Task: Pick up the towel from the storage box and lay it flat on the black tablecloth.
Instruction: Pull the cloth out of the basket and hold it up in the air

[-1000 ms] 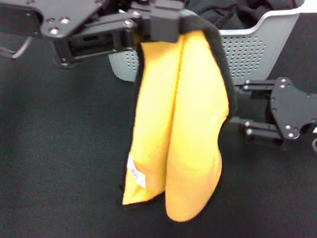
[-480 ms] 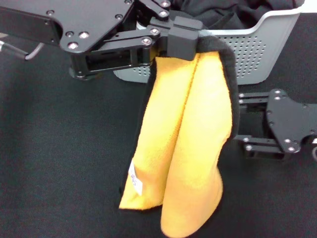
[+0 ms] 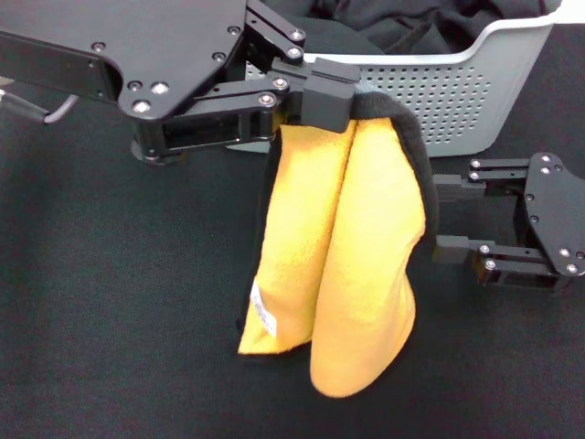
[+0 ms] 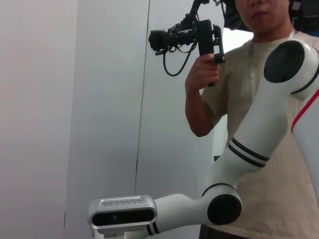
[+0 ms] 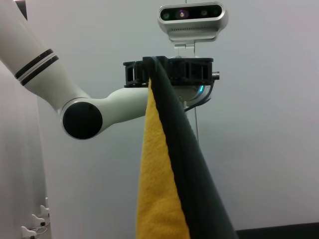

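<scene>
In the head view the towel hangs folded lengthwise, yellow-orange side out, its dark back and black trim showing along the top and right edge and a white label low on the left. My left gripper is shut on its top fold, just in front of the storage box. The towel's lower end hangs over the black tablecloth. My right gripper stands open beside the towel's right edge, not touching it. The right wrist view shows the towel dangling from the left gripper.
Plain black fabric fills the storage box at the top. The left arm's black linkage spans the upper left. In the left wrist view a person holds a camera rig behind the robot's white arm.
My left gripper has barely moved, still holding the hanging towel by the box. The right gripper has barely moved, staying open.
</scene>
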Available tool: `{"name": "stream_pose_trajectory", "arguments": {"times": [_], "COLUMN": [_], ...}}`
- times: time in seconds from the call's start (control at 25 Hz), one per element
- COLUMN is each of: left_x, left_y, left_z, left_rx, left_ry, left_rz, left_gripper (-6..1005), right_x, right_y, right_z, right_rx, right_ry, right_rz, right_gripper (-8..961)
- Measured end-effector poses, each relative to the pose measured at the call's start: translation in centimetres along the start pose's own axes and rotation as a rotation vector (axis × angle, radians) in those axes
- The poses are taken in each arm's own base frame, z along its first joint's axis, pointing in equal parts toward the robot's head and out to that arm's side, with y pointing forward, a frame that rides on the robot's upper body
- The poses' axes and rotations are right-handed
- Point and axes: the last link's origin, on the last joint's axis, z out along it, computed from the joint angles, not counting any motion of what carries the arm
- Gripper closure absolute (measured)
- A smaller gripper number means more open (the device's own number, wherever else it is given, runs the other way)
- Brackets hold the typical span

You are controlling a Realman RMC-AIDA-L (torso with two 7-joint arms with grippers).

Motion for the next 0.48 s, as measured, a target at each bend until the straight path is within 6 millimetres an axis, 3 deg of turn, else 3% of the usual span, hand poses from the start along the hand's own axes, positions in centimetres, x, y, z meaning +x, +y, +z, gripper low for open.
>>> {"name": "stream_pose_trajectory", "arguments": {"times": [0.48], "left_x": [0.5], "left_y": [-0.3], "left_z": [0.9], "left_rx": [-0.029], "left_ry": [-0.011], "left_rz": [0.052], "left_gripper": [972], "right_x": [0.3], "right_y": [0.1], "right_z": [3.4], "right_rx": [-0.126], "right_ry": [0.039], "right_rz": [0.005], "right_gripper": [429]}}
